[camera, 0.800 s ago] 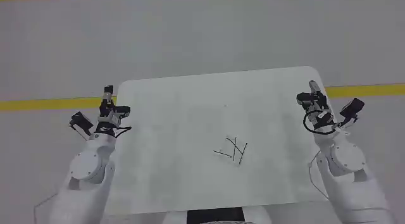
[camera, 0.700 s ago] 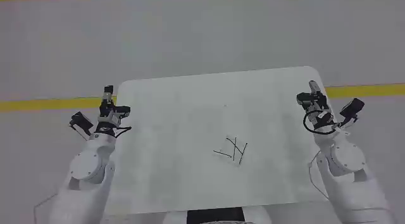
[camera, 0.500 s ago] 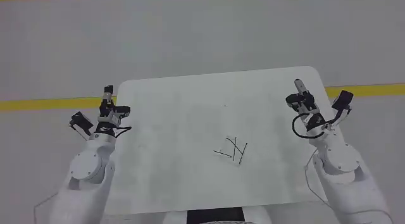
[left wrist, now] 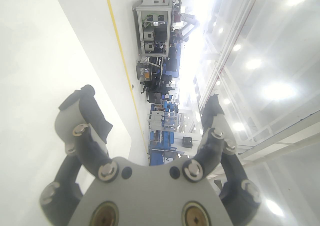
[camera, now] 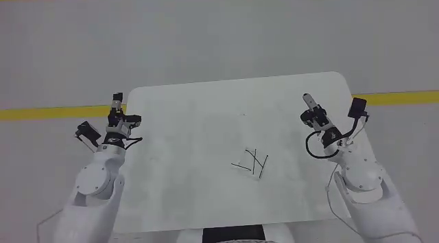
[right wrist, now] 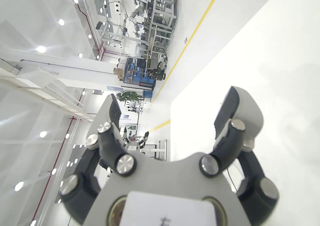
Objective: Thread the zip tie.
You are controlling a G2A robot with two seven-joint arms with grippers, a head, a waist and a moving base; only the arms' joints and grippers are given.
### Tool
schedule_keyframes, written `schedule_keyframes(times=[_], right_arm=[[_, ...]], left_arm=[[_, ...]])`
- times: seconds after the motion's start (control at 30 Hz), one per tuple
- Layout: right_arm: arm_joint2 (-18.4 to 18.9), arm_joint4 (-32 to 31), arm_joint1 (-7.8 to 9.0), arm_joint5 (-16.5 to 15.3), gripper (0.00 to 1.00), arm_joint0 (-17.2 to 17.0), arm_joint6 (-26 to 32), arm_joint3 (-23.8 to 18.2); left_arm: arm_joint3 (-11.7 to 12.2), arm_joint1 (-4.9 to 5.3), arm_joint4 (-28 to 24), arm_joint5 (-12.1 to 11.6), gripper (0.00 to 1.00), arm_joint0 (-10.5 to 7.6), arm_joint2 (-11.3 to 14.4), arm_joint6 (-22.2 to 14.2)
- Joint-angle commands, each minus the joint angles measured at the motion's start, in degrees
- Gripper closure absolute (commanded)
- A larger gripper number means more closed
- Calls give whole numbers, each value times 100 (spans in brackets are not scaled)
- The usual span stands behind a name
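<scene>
Near-left of our spread-jawed right gripper lie the crossed zip ties, farther from our equally spread left gripper.

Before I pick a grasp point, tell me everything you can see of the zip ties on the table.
The zip ties are a small cluster of thin, dark, straight strips, plastic by the look, lying flat on the white table, toward its near edge on the right arm's side. Several cross in a loose heap; their count and heads are too small to tell. None looks looped. Only the table touches them; the right gripper hangs well apart.
</scene>
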Motion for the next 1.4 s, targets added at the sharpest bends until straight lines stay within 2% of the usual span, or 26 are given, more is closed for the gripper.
schedule_keyframes(times=[0.0,0.1,0.17,0.27,0.4,0.8,0.93,1.17,1.23,1.37], right_arm=[[0,0,0,0,0,0,0,0],[-100,-639,28,-84,0,142,266,-102],[-203,-1186,45,-28,0,218,410,-92],[-380,-1653,49,88,0,304,549,-79],[-516,-1803,44,49,0,358,699,-46],[-511,-1893,47,19,0,354,698,-29],[-720,-2625,82,-36,0,548,1226,52],[-1095,-3343,109,9,0,915,2151,199],[-1157,-3381,117,-100,0,954,2351,207],[-1157,-3381,117,-100,0,954,2351,207]], left_arm=[[0,0,0,0,0,0,0,0],[0,0,0,0,0,0,0,0],[0,0,0,0,0,0,0,0],[0,0,0,0,0,0,0,0],[0,0,0,0,0,0,0,0],[0,0,0,0,0,0,0,0],[0,0,0,0,0,0,0,0],[0,0,0,0,0,0,0,0],[0,0,0,0,0,0,0,0],[0,0,0,0,0,0,0,0]])
